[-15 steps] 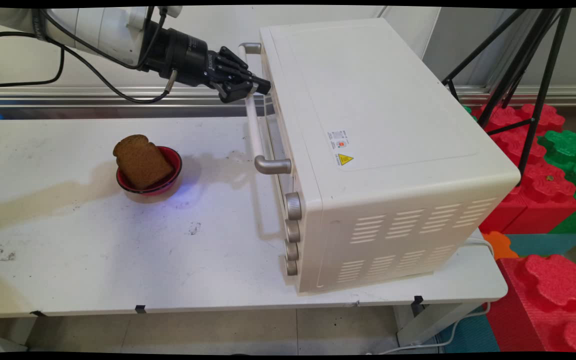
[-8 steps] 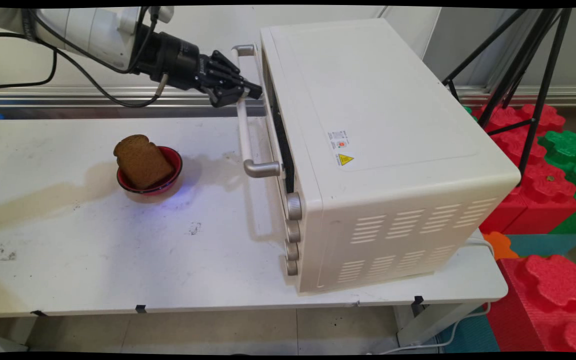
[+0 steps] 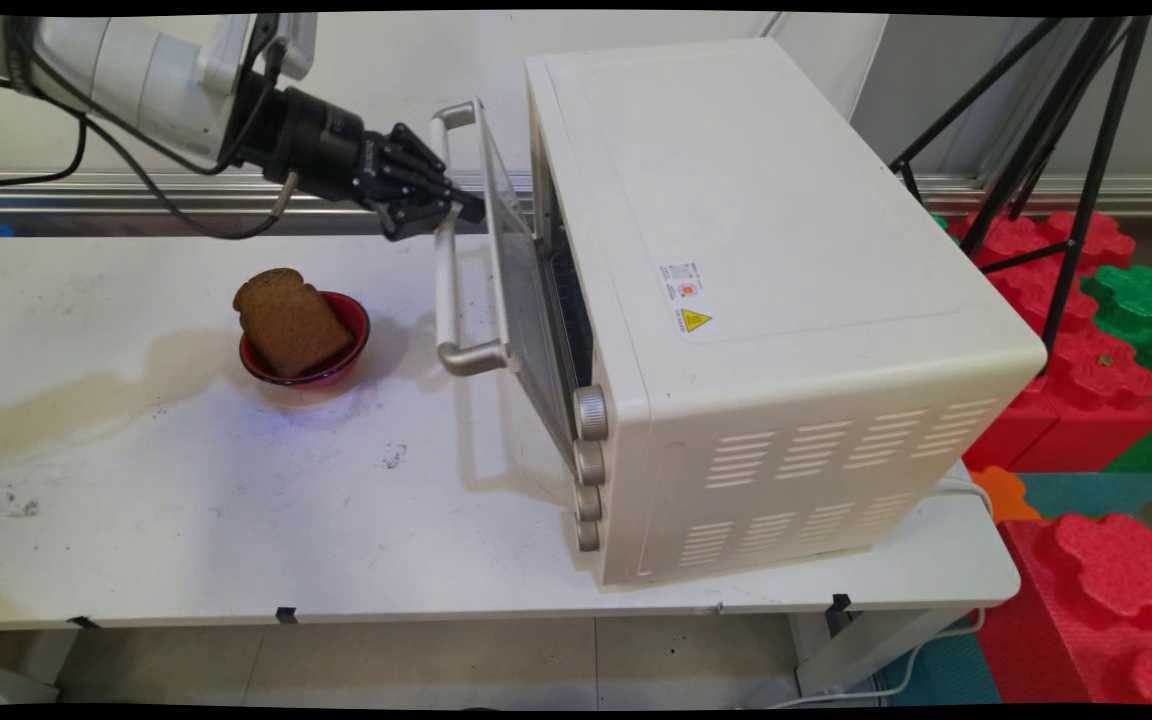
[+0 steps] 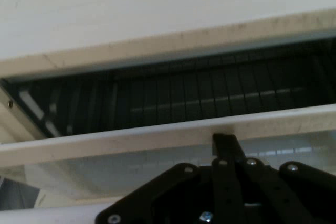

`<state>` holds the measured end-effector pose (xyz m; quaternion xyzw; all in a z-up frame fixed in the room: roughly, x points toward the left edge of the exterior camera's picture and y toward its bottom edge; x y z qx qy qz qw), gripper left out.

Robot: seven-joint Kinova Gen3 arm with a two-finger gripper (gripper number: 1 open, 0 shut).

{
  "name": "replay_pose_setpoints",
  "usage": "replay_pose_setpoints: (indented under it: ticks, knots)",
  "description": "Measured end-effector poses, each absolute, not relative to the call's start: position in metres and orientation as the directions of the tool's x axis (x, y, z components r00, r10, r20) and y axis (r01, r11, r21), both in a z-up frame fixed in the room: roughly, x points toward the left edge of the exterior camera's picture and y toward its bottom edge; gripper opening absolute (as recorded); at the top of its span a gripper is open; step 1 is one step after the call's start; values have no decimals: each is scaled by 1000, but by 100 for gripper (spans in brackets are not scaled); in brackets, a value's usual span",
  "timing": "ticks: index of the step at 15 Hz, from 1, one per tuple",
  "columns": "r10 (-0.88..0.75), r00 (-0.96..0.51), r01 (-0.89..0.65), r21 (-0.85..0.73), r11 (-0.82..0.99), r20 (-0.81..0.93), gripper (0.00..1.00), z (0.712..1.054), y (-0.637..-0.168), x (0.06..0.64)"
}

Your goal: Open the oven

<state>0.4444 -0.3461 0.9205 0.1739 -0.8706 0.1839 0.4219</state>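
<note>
A cream toaster oven (image 3: pixel 766 290) stands on the right half of the white table (image 3: pixel 186 500). Its glass door (image 3: pixel 521 290) is tilted partly open, hinged at the bottom. My black gripper (image 3: pixel 458 208) is shut on the door's handle bar (image 3: pixel 448 270) near its far end. In the hand view the top edge of the door (image 4: pixel 157 135) crosses the picture, with the dark oven inside and its wire rack (image 4: pixel 199 100) showing above it. My gripper (image 4: pixel 226 148) rises from the bottom edge against the door.
A red bowl (image 3: pixel 308 345) holding a brown slice of bread (image 3: pixel 288 320) sits left of the oven door. Several knobs (image 3: pixel 588 460) line the oven's front. A black tripod (image 3: pixel 1046 130) and red and green foam blocks (image 3: pixel 1086 320) stand to the right, off the table.
The oven door has swung from shut to partly open. My gripper has moved left and a little down with the handle in it. Bowl and bread stay put.
</note>
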Motion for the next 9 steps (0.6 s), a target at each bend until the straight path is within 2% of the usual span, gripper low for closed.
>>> replay_pose_setpoints:
  ticks: [4,5,9]
  knots:
    - [-158,-619,-449,-182,874,769,0,906,-336,461]
    - [-169,-627,-457,-184,870,760,0,902,-318,468]
    - [-171,-662,-431,-184,883,730,0,887,-320,477]
